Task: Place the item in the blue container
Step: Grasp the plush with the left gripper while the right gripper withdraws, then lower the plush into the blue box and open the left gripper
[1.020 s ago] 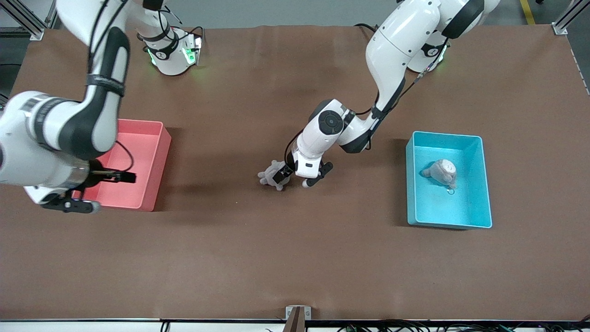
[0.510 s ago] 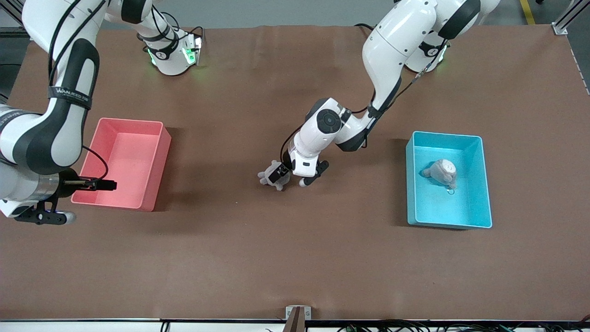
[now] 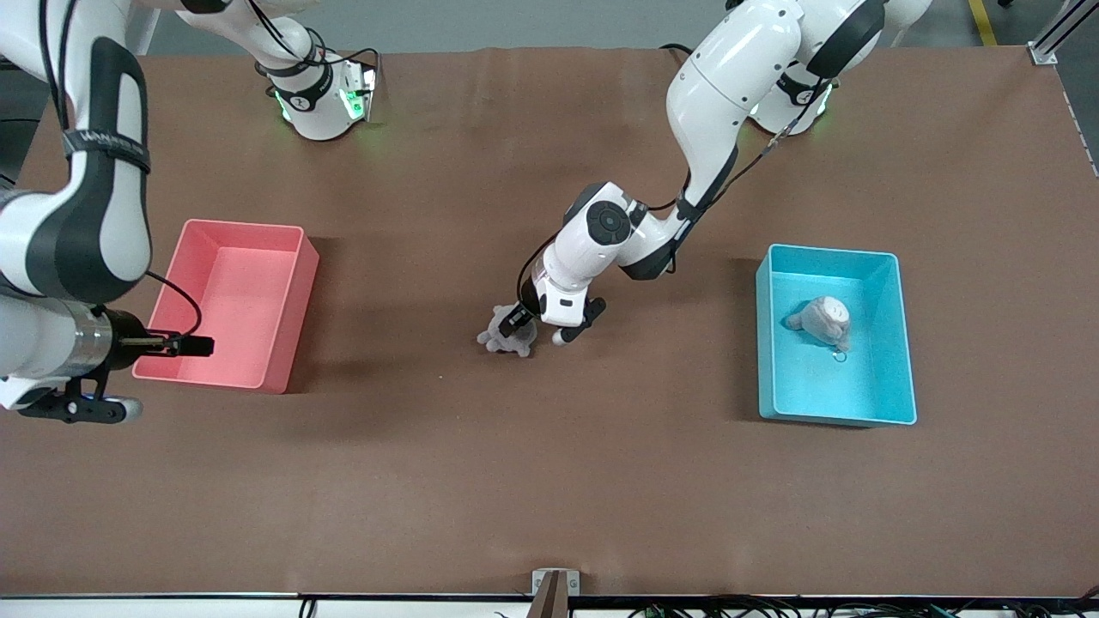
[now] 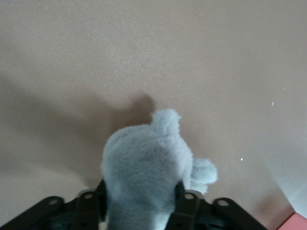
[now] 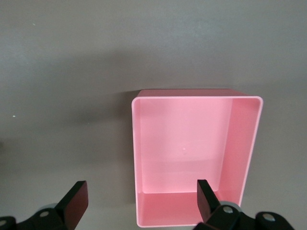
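Note:
A grey plush toy (image 3: 505, 340) lies on the brown table mid-way between the two bins. My left gripper (image 3: 537, 333) is down on it and closing on the toy. In the left wrist view the plush toy (image 4: 144, 163) fills the gap, and both fingers (image 4: 184, 203) press into its sides. The blue container (image 3: 816, 390) sits toward the left arm's end of the table, with another grey plush (image 3: 822, 319) inside. My right gripper (image 3: 154, 378) hangs open and empty over the pink bin's edge, and the right gripper (image 5: 139, 201) is open in its wrist view too.
A pink bin (image 3: 240, 283) stands toward the right arm's end of the table; in the right wrist view the pink bin (image 5: 192, 143) holds nothing. Both arm bases stand along the table's edge farthest from the front camera.
The left gripper's fingers are closing onto the grey plush toy, shifting it slightly. The right arm has drawn back slightly over the pink bin toward its own end of the table.

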You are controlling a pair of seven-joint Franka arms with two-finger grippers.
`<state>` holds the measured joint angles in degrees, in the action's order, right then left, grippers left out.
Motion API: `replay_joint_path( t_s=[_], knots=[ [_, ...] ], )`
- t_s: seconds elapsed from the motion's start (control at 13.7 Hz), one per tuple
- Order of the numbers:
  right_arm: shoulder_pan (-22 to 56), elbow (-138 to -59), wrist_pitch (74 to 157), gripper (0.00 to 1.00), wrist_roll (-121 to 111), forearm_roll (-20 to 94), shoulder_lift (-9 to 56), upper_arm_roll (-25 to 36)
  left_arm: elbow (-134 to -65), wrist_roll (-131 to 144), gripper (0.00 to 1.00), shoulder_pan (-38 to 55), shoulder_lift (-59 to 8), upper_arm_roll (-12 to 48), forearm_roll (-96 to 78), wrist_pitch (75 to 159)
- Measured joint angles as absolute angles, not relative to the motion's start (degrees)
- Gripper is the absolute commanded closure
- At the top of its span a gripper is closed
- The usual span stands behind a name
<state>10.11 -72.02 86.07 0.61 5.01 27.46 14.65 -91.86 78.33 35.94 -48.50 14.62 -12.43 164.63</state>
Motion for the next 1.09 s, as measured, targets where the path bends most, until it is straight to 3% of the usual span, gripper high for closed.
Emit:
replay_joint_path(
  t_s=[0.15, 0.44, 0.73, 1.09],
  knots=[
    [6.3, -76.2, 87.7, 0.0, 0.6, 2.3, 23.2, 10.0, -91.5, 77.6, 1.0, 35.9, -48.4, 14.4, -12.4, 164.6],
    [5.7, -89.4, 92.5, 0.0, 0.6, 0.5, 13.3, 8.3, -90.2, 77.3, 1.0, 33.7, -44.6, 12.6, -9.3, 160.8],
    [5.6, -95.6, 93.3, 0.0, 0.6, -0.2, 5.7, 8.2, -89.5, 69.9, 1.0, 23.9, -33.6, 12.4, -4.4, 144.6],
    [1.4, -98.2, 93.3, 0.0, -0.9, -0.3, 0.7, 6.2, -91.7, 49.0, 1.0, 12.0, -23.7, 12.2, -4.2, 122.5]
  ],
)
